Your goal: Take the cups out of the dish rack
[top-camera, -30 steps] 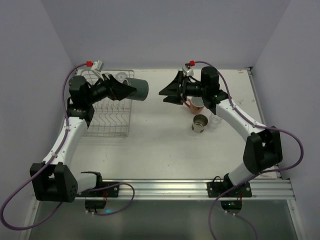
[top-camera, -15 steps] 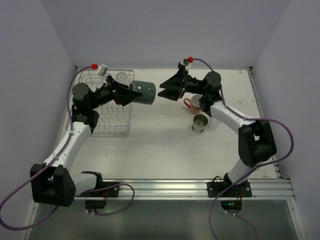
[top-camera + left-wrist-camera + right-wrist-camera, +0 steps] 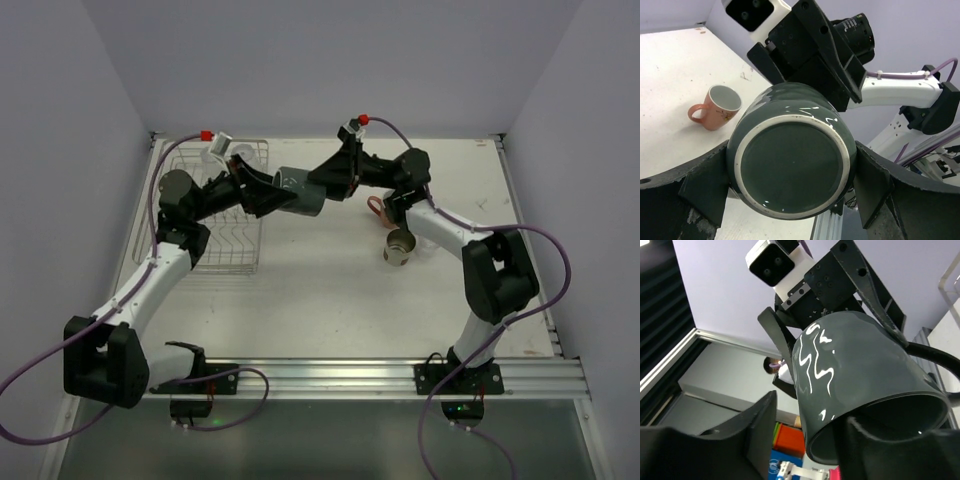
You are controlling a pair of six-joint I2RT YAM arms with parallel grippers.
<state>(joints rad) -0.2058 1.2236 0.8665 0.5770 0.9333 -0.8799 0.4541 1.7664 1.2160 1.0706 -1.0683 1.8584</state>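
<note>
My left gripper (image 3: 270, 192) is shut on the dark green mug (image 3: 303, 190) and holds it sideways in the air, right of the dish rack (image 3: 225, 240). In the left wrist view its fingers press both sides of the mug's base (image 3: 792, 172). My right gripper (image 3: 325, 183) is open at the mug's mouth. In the right wrist view one finger is inside the mug (image 3: 860, 375) and the other stands outside its wall with a gap. The salmon-pink mug (image 3: 385, 208) and the silver cup (image 3: 400, 246) stand on the table.
A clear glass (image 3: 238, 152) sits at the far end of the rack. The pink mug also shows in the left wrist view (image 3: 715, 107), upright on the white table. The rack lies at the far left; grey walls close in on three sides.
My left gripper has carried the green mug rightward, away from the rack. My right gripper has swung left to meet it and now straddles the mug's rim.
</note>
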